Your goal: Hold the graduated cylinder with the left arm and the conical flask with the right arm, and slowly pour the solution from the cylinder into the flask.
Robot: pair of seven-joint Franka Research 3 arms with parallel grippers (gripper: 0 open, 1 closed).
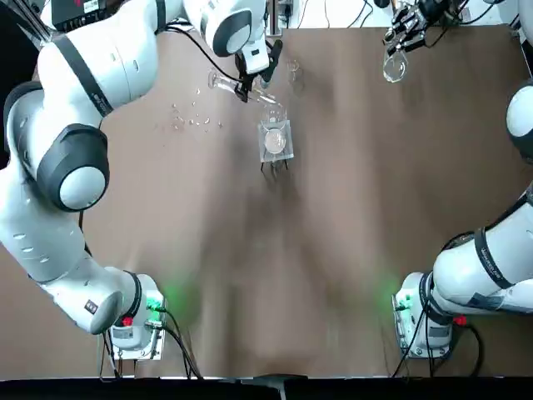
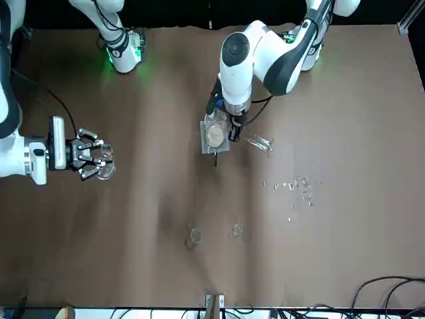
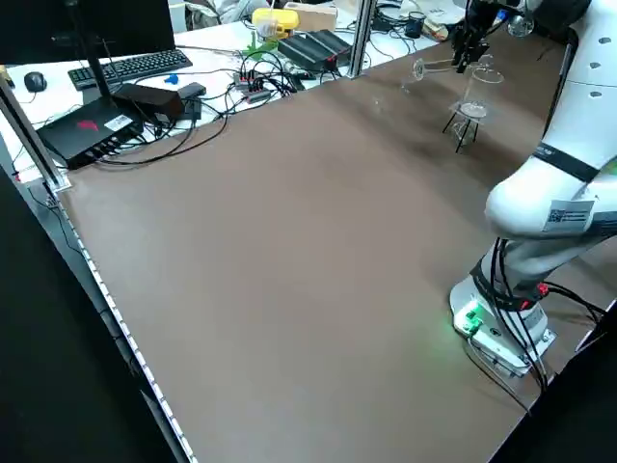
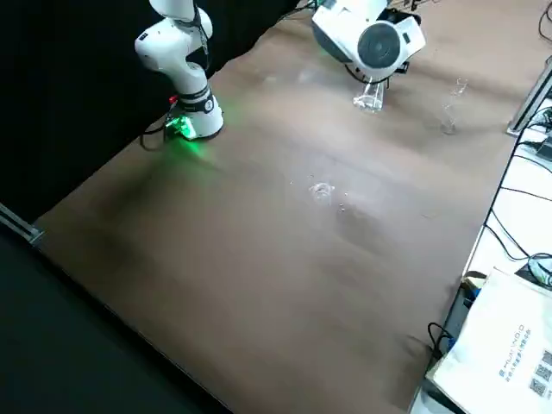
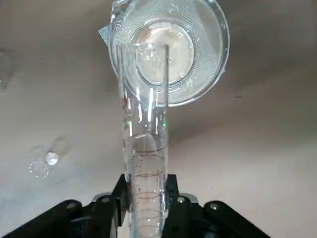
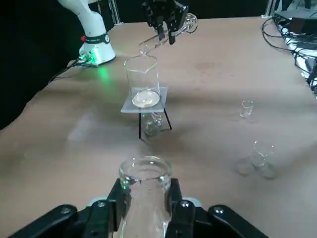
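- Left claw [image 5: 147, 191], 12 o'clock in top view: pinching cylinder [image 5: 144, 119], tilted, mouth by beaker [image 6: 142, 79] rim.
- Right claw [image 6: 146, 198], 1 o'clock: clamped on flask [image 6: 146, 173].
- Beaker on stand [image 6: 162, 103], 12 o'clock.

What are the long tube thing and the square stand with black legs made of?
The graduated cylinder looks like clear, smooth glass, since it shines and you see through it, though clear plastic might look alike. The stand has thin, dark legs, probably metal, under a pale top that looks like woven mesh.
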